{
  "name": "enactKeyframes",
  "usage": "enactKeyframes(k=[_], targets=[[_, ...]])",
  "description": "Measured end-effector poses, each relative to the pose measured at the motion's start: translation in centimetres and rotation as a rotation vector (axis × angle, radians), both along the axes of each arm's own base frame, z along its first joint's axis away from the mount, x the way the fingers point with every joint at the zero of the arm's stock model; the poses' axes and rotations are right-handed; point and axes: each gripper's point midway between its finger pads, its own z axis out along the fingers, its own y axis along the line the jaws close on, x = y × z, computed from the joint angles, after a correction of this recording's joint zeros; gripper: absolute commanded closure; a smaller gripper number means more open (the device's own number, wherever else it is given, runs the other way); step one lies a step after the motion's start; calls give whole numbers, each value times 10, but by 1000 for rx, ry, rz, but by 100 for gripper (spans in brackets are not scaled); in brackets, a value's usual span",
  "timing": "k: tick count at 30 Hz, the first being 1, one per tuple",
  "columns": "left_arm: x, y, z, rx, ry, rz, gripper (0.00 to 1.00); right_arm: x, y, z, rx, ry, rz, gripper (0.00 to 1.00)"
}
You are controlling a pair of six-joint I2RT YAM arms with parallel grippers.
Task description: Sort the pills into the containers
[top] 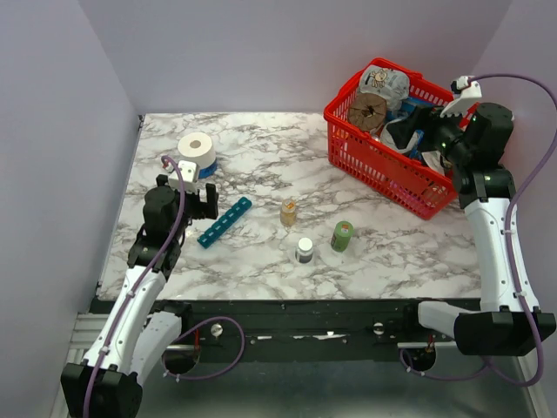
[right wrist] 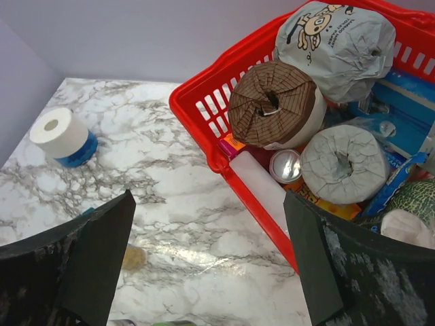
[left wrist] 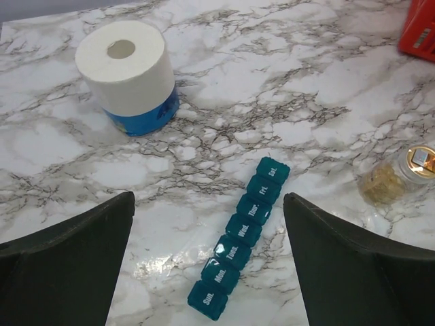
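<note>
The blue pill-organiser strip (top: 224, 221) lies diagonally on the marble table, all lids shut and marked Sun to Sat (left wrist: 241, 235). The small clear bottle of yellowish-brown pills with a tan cap (top: 289, 212) stands to its right, also at the right edge of the left wrist view (left wrist: 397, 178). My left gripper (top: 198, 204) is open and empty, hovering just left of and above the strip (left wrist: 207, 272). My right gripper (top: 409, 126) is open and empty, high over the red basket's near edge (right wrist: 207, 272).
A red plastic basket (top: 383, 170) full of goods stands at the back right. A toilet roll on a blue base (top: 197, 155) stands back left. A green bottle (top: 342, 236) and a dark bottle with white cap (top: 304, 251) stand near the front centre.
</note>
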Motion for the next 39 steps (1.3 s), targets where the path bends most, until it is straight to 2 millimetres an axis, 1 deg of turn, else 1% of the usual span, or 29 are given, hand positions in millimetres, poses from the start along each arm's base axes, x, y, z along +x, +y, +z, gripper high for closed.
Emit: enactKeyframes(k=[3,6,11,12,15,18,22,23,28,30,32,34,37,39], targets=[[0,2,2,8,-10,9,1,-1,2,0,-8,-5,19,0],[-1,3,2,20,-14,7,1,-8,13,-1,-34,-20,102,0],[-1,-2,-5,100,-11,-40,2,-35,45,-11,-120,-80,384,0],[0,-5,-12,126,13,-60,4,-42,51,-14,-139,-89,441,0],[2,-18,-34,214,110,-126,6,-64,68,-24,-206,-130,600,0],[3,-30,-64,317,229,-202,7,-86,81,-34,-252,-160,729,0],[-3,-33,-99,429,361,-270,9,-104,94,-50,-258,-163,836,0],[-3,-32,-105,447,383,-277,9,-107,95,-57,-252,-152,857,0],[-3,-26,-138,532,501,-307,11,-115,98,-79,-225,-117,902,0],[-4,-23,-152,552,557,-321,13,-117,99,-83,-217,-111,912,0],[-5,-21,-164,560,616,-331,12,-117,100,-82,-215,-116,919,0],[-6,-19,-172,560,656,-337,12,-118,100,-82,-217,-121,923,0],[-11,-16,-178,558,682,-349,13,-118,100,-84,-215,-118,926,0],[-14,-17,-181,558,687,-360,17,-119,100,-86,-211,-114,929,0]])
